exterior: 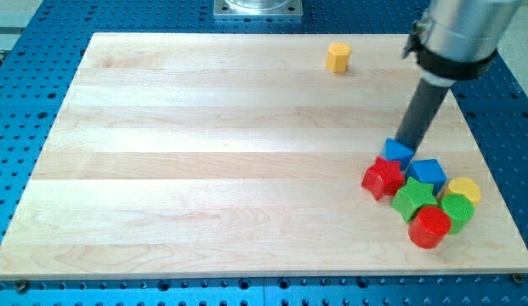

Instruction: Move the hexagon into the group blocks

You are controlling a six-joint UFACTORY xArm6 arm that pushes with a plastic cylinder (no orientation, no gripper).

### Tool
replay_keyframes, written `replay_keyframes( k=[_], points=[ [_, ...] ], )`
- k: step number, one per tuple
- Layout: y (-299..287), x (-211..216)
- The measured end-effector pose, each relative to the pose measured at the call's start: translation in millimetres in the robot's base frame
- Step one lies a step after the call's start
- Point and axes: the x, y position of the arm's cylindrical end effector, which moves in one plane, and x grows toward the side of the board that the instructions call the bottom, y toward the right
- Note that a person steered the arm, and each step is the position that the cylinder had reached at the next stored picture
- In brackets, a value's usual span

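A yellow hexagon block [337, 57] stands alone near the top of the wooden board [204, 153], right of centre. A group of blocks sits at the lower right: a small blue block [398, 151], a red star [383, 178], a blue cube [428, 172], a green star [415, 200], a yellow block [463, 189], a green round block [457, 208] and a red cylinder [429, 227]. My tip [403, 141] is at the top edge of the group, touching or just behind the small blue block, far below and to the right of the hexagon.
The board lies on a blue perforated table [25, 51]. The arm's grey body [459, 30] hangs over the board's top right corner. A metal mount [258, 8] sits at the view's top centre.
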Motion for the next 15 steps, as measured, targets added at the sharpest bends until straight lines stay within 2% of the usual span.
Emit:
replay_keyframes(
  k=[1, 2, 4, 5, 6, 7, 8, 9, 10, 11, 12, 14, 15],
  points=[
    [-7, -4],
    [15, -56],
    [90, -203],
    [78, -256],
    [-2, -260],
    [-75, -217],
    [-67, -130],
    [-33, -85],
    [-29, -98],
    [-56, -139],
    [-1, -161],
    [21, -108],
    [4, -131]
  ],
)
